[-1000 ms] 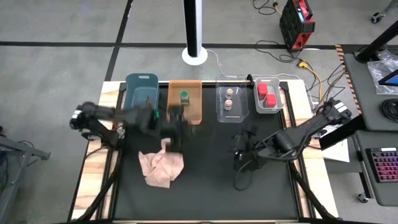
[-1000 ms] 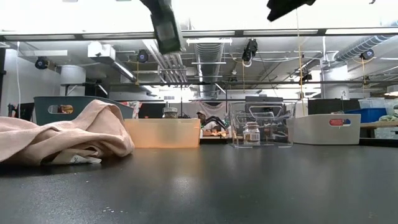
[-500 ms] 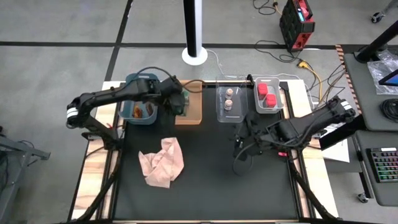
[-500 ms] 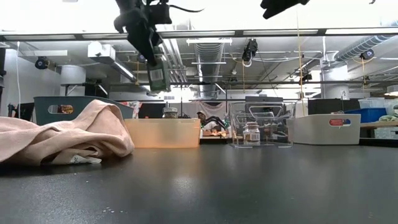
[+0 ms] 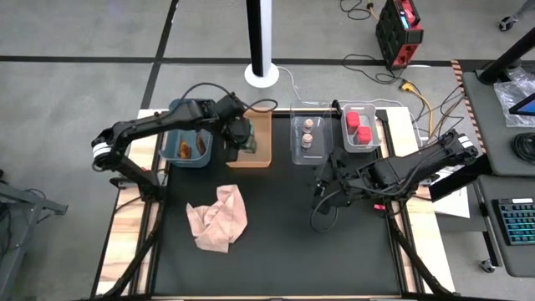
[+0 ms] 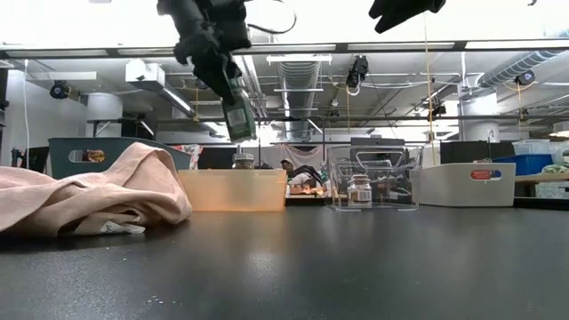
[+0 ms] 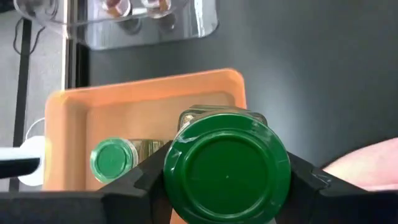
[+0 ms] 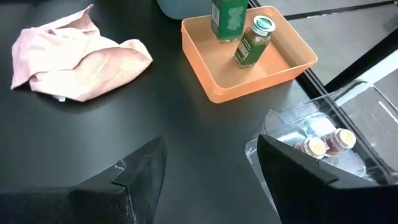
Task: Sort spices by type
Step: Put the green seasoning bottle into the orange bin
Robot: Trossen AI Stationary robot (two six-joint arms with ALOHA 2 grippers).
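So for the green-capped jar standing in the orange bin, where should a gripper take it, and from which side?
Probably from straight above, fingers closing on the round green cap or the neck just under it. The green-capped jar stands upright in the orange bin, whose walls block a low side approach. The left gripper holds a second jar over that bin, so wait for it to clear.

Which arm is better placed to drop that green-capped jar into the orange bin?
Left. The left gripper is shut on the green-capped jar and hangs over the orange bin, where another jar stands. The right gripper is open, over the bare table.
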